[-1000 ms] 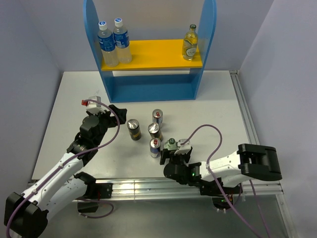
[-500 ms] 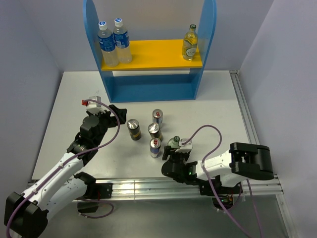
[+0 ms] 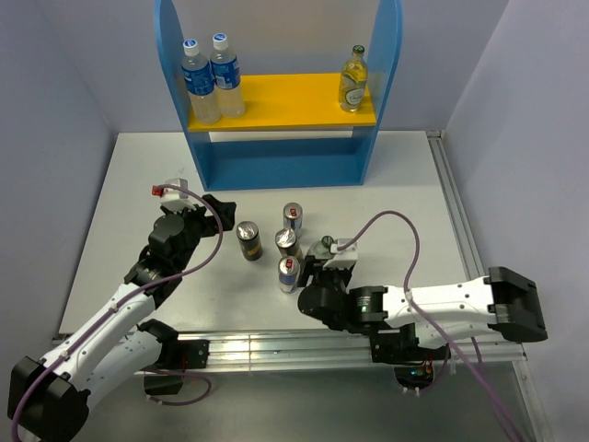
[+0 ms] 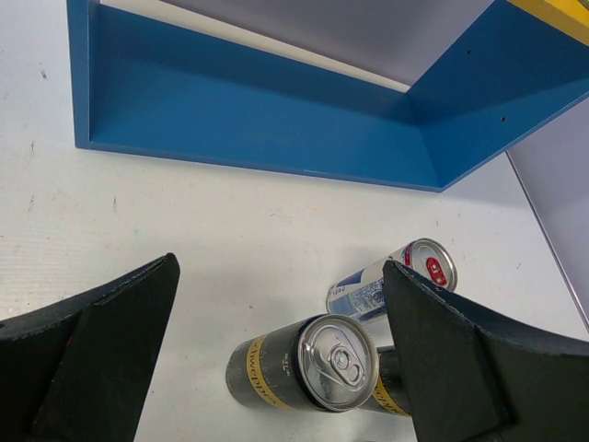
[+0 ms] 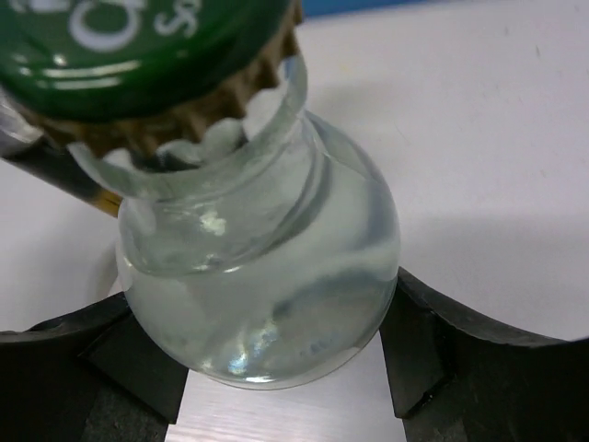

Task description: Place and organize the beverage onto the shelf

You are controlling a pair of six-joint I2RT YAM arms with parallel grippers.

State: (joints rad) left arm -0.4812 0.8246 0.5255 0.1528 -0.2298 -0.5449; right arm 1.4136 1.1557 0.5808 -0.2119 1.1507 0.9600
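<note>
Your shelf (image 3: 276,168) is blue, with a yellow upper board (image 3: 285,99). At the board's nine o'clock end, the plastic bottles (image 3: 210,81) carry blue labels and white caps. At its three o'clock end, the shelved glass bottle (image 3: 352,85) is yellowish under a green cap. On the white table (image 3: 405,184), the dark cans (image 3: 248,243) show silver tops and a yellow band, and the slim cans (image 3: 293,219) are silver and blue with red on top. The near bottle (image 5: 267,276) is clear glass, and its green cap (image 5: 138,37) is lettered in white. The left arm (image 3: 110,322) and right arm (image 3: 442,299) are white and black, with purple cables (image 3: 411,253).
</note>
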